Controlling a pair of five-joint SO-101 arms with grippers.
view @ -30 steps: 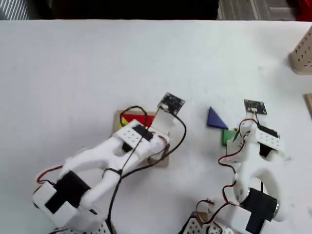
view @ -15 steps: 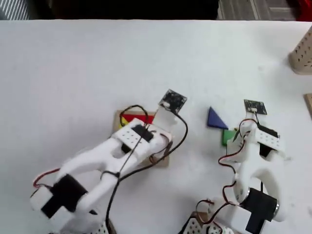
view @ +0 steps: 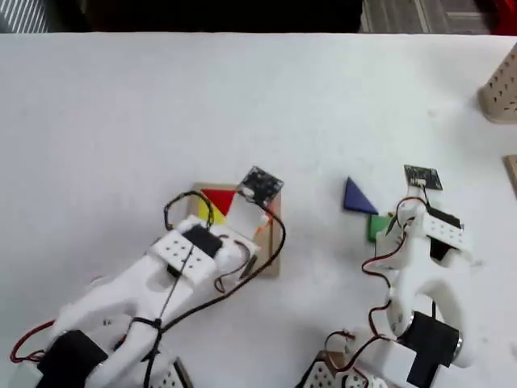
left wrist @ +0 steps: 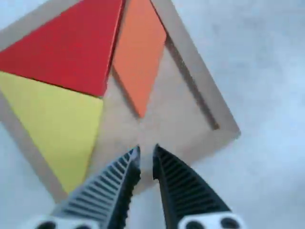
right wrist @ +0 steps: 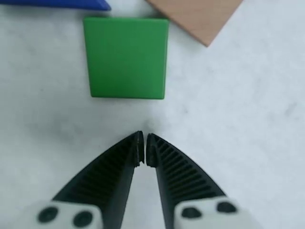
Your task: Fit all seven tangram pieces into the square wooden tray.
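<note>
Flat, stiff painted pieces, likely light and rather slick: hard to damage, easy to skid. Best pinched across two opposite straight edges, fingers square to the sides and low against the desk (view: 121, 121).

Green square (right wrist: 126, 57) flat on the desk, just ahead of the right gripper (right wrist: 144, 143), with a blue triangle (right wrist: 52, 4) just beside its far edge and a tan piece (right wrist: 198, 16) near one far corner.

Right gripper pressed nearly together, empty, short of the square; would need opening wider than the square before closing.

Left gripper (left wrist: 145, 157) likewise narrowed to a thin slit, holding nothing, over the bare floor of the tray (left wrist: 200, 81).

Inside the tray: red triangle (left wrist: 71, 43) edge to edge with a yellow triangle (left wrist: 57, 124), orange piece (left wrist: 140, 57) between the red one and the rim.
</note>
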